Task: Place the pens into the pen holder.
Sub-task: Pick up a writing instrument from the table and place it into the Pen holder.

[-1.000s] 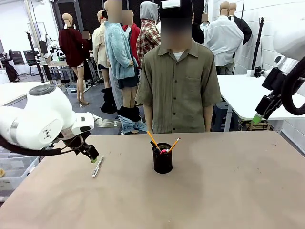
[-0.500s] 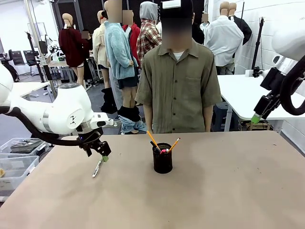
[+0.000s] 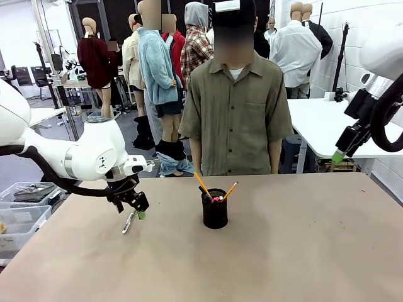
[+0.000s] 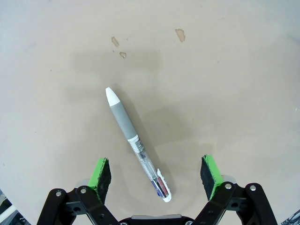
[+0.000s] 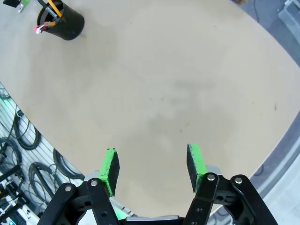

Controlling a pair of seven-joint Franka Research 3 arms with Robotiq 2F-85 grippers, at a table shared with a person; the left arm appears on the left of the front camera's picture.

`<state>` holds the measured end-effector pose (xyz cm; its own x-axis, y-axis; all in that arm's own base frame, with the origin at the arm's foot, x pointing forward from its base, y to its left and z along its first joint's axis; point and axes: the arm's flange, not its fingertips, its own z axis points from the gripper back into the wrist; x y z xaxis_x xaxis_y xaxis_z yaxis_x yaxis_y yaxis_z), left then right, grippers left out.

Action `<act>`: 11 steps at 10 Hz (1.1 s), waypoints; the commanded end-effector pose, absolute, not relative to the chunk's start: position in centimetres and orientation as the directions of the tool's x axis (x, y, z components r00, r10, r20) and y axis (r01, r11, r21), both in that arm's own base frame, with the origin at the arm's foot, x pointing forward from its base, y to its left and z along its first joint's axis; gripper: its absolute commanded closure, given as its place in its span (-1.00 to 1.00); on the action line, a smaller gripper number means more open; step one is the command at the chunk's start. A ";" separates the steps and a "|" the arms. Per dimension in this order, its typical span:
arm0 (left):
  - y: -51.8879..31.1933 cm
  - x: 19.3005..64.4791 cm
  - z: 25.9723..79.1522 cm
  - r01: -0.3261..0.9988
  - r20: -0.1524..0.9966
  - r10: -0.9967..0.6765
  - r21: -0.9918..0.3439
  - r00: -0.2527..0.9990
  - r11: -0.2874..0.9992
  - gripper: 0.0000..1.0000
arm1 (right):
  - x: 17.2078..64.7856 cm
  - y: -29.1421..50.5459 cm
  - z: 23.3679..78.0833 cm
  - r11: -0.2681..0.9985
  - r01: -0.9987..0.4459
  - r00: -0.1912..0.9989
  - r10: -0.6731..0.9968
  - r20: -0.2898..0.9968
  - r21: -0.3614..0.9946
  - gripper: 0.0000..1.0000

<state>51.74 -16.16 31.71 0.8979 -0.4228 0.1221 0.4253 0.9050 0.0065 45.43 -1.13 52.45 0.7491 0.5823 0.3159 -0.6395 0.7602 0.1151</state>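
left end effector [image 4: 157, 174]: spread wide, empty | pen [image 4: 136, 144]: flat on table [image 4: 225, 70], between its fingers

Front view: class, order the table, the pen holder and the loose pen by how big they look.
1. table, largest by far
2. pen holder
3. loose pen, smallest

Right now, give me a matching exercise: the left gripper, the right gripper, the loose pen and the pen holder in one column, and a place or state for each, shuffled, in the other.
Column one
1. left gripper
2. right gripper
3. grey-and-white pen
4. black mesh pen holder

Column two
A. stands mid-way across the table, orange pencils inside
B. lies flat on the table
C. open, low over the pen
D. open and empty, held high at the right side

Pairs: 1-C, 2-D, 3-B, 4-A
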 end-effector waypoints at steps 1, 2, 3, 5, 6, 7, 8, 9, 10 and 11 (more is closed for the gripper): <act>-16.4 52.1 31.4 0.403 0.109 -0.402 0.011 0.909 0.915 -1.00 | 45.3 -1.0 52.1 0.769 -0.631 0.754 0.573 0.323 0.108 -0.45; -16.3 52.2 30.9 0.394 0.101 -0.393 0.009 0.914 0.919 -0.93 | 45.3 -1.0 52.1 0.769 -0.631 0.754 0.573 0.323 0.108 -0.45; -16.1 52.3 30.5 0.394 0.106 -0.393 0.010 0.914 0.919 -0.78 | 45.3 -1.0 52.1 0.769 -0.631 0.754 0.573 0.323 0.108 -0.45; -15.7 52.0 30.5 0.405 0.123 -0.404 0.018 0.906 0.914 -0.01 | 45.3 -1.0 52.1 0.769 -0.631 0.754 0.573 0.323 0.108 -0.45; -15.7 52.0 30.5 0.406 0.121 -0.405 0.023 0.906 0.914 0.39 | 45.3 -1.0 52.1 0.769 -0.631 0.754 0.573 0.323 0.108 -0.45; -15.6 52.0 30.4 0.409 0.115 -0.408 0.021 0.906 0.912 0.79 | 45.3 -1.0 52.1 0.769 -0.631 0.754 0.573 0.323 0.108 -0.45; -15.6 52.1 30.3 0.413 0.110 -0.413 0.027 0.904 0.910 1.00 | 45.3 -1.0 52.1 0.769 -0.631 0.754 0.573 0.323 0.108 -0.45; -15.6 52.1 30.3 0.414 0.110 -0.414 0.025 0.903 0.910 1.00 | 45.3 -1.0 52.1 0.769 -0.631 0.754 0.573 0.323 0.108 -0.45; -15.5 52.0 30.2 0.419 0.110 -0.419 0.023 0.901 0.908 1.00 | 45.3 -1.0 52.1 0.769 -0.631 0.754 0.573 0.323 0.108 -0.45; -15.5 52.0 30.2 0.421 0.108 -0.421 0.022 0.901 0.907 1.00 | 45.3 -1.0 52.1 0.769 -0.631 0.754 0.573 0.323 0.108 -0.45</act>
